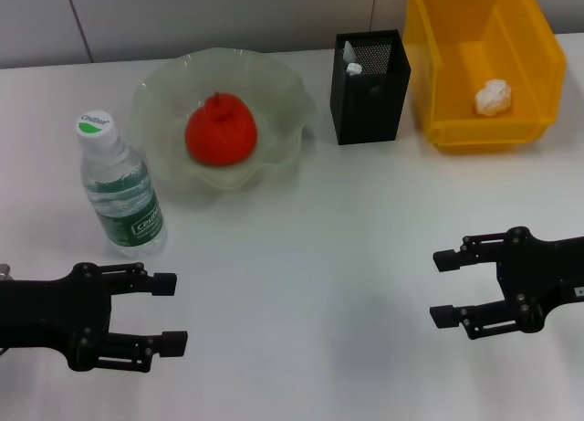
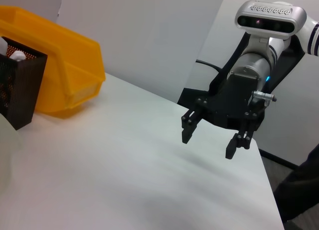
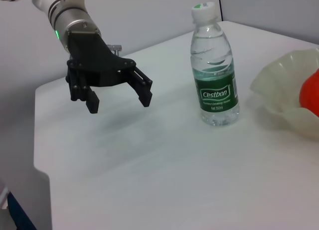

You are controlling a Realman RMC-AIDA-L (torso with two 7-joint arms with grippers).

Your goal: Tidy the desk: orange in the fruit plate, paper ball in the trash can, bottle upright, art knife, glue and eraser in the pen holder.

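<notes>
The orange fruit (image 1: 220,129) sits in the frilled translucent glass plate (image 1: 283,83). The clear plastic water bottle (image 1: 119,187) stands upright on the white table (image 1: 310,257). The crumpled white paper ball (image 1: 493,97) lies in the yellow plastic bin (image 1: 534,47). The black mesh pen holder (image 1: 370,88) holds pale items, perhaps glue. The left pincer (image 1: 169,311) and right pincer (image 1: 444,289) hover low, both spread wide and holding nothing.

On my bench (image 1: 301,257) the bottle (image 1: 119,188) stands left, orange (image 1: 220,130) in the fruit plate (image 1: 160,97) behind it, pen holder (image 1: 370,88) then trash can (image 1: 484,60) rightward, paper ball (image 1: 493,97) inside.
</notes>
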